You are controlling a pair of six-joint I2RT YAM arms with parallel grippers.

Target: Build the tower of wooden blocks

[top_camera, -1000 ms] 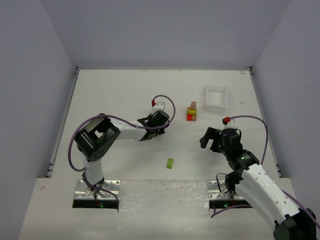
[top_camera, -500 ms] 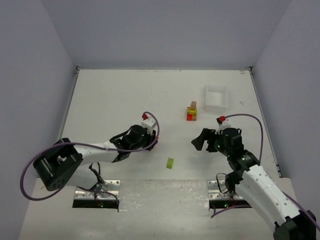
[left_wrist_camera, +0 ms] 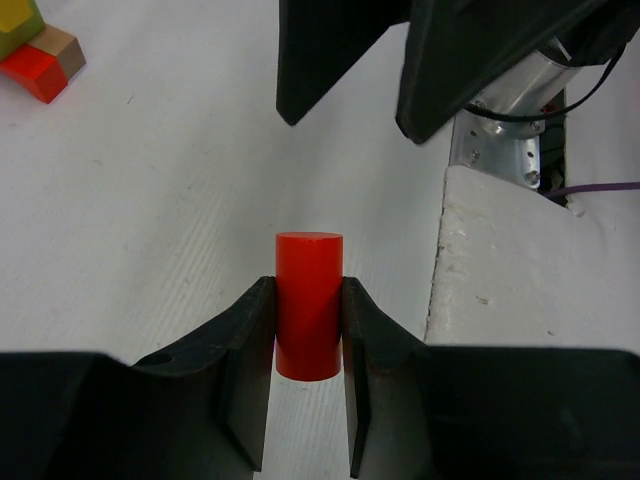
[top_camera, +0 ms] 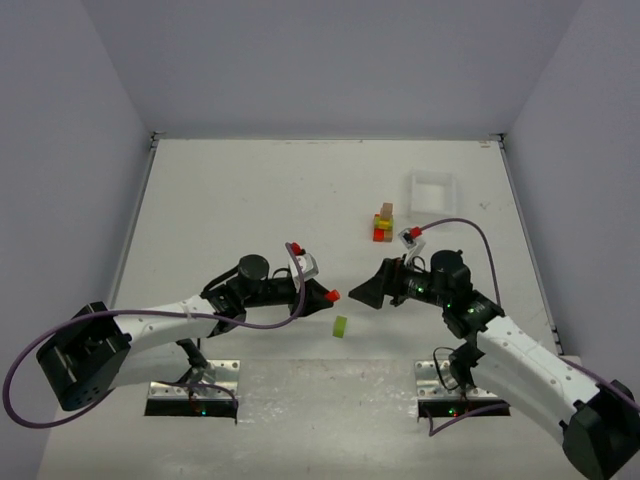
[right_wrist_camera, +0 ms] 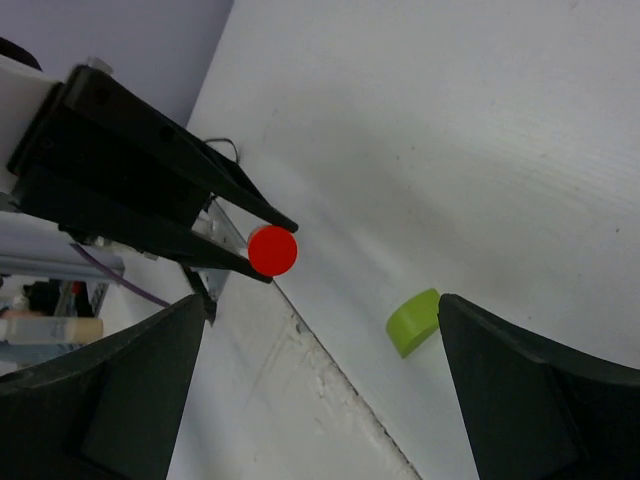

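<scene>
Left claw [top_camera: 322, 294] pinching a short red wooden cylinder [left_wrist_camera: 308, 300], well apart from the small tower of coloured wood blocks [top_camera: 383, 224] on its near side, facing the spread right claw [top_camera: 365, 295]; releasing before that claw closes would likely drop the cylinder onto the worktop [top_camera: 220, 200].

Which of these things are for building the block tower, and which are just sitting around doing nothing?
For the tower:
- the tower, a small stack already started
- the red cylinder, pinched in the left hand
- the green half-round block, lying loose by itself

Just lying about:
- the white tray, beside the tower
</scene>
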